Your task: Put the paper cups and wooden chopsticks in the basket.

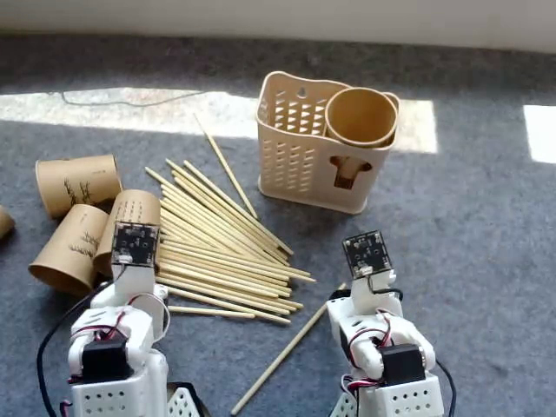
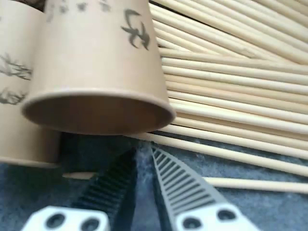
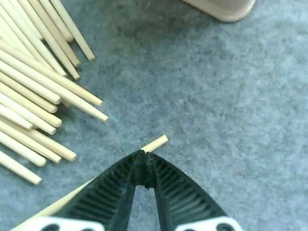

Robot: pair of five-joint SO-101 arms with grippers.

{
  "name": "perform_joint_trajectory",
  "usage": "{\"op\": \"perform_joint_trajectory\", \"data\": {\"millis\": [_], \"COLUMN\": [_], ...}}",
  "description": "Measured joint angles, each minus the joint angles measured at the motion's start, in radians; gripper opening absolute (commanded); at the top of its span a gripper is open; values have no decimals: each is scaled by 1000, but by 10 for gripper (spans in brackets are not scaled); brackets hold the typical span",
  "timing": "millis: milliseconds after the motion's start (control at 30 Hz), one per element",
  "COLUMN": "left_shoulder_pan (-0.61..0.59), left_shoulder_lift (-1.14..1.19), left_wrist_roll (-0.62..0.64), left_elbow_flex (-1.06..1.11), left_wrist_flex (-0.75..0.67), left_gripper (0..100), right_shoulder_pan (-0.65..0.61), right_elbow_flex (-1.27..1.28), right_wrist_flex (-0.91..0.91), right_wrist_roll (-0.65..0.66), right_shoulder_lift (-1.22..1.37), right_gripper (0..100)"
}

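A beige slotted basket stands upright at the back with one paper cup inside it. Three brown paper cups lie on their sides at the left. A pile of wooden chopsticks spreads beside them. My left gripper is shut and empty, just short of the rim of a lying cup. My right gripper is shut, its tips over the end of a lone chopstick that lies on the carpet.
Grey carpet covers the floor, with free room to the right of the basket. Another cup's edge shows at the far left. A thin cable lies at the back left. The basket's base corner is ahead of the right gripper.
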Motion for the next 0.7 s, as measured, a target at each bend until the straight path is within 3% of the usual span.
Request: {"op": "perform_joint_trajectory", "data": {"millis": [233,467,700], "left_shoulder_pan": [-37,-40,-152], "left_shoulder_lift": [-2,-3,-3], "left_wrist_roll": [-28,-318,-534], "left_elbow_flex": [-281,-399,-453], "left_wrist_flex": [3,11,86], "left_gripper": [5,19,98], "right_shoulder_pan": [0,0,0], "right_elbow_flex": [0,0,0], "right_wrist_flex": [6,6,6], "right_wrist_roll": [0,0,0], "right_shoulder_lift": [0,0,0], "right_gripper": [5,5,5]}}
